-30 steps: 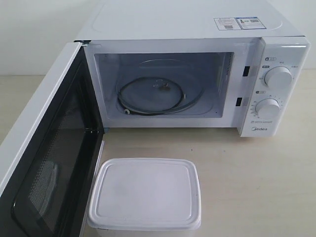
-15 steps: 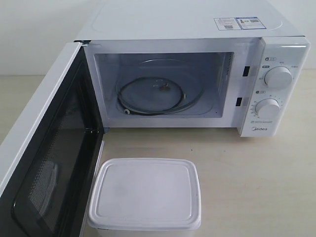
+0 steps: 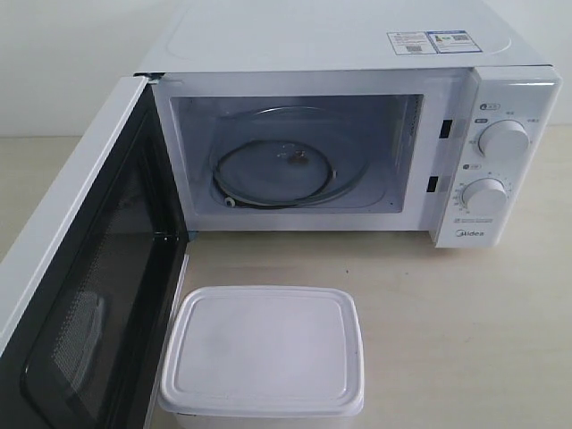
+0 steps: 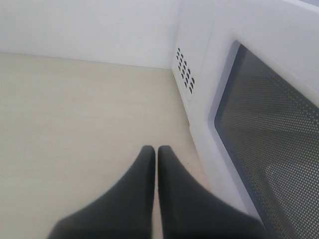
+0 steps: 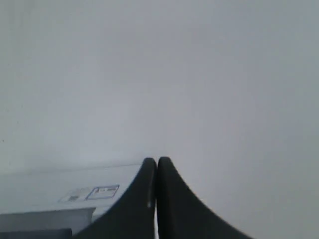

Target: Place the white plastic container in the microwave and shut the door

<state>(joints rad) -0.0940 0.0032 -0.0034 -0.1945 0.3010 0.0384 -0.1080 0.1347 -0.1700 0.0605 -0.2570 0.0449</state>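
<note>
The white plastic container [image 3: 262,350] with its flat lid sits on the table in front of the microwave [image 3: 357,134], near the front edge. The door [image 3: 85,268] is swung wide open to the left, its black mesh inner face showing. Inside, the glass turntable [image 3: 277,174] is bare. Neither gripper appears in the exterior view. My left gripper [image 4: 156,151] is shut and empty, low over the table beside the door's outer window [image 4: 269,129]. My right gripper [image 5: 156,162] is shut and empty, held high above the microwave's top [image 5: 60,186], facing the wall.
The beige table [image 3: 465,331] stretches to the right of the container. Two round dials [image 3: 502,140] are on the microwave's right panel. A white wall [image 4: 89,25] stands behind. Vent holes [image 4: 184,74] mark the microwave's side.
</note>
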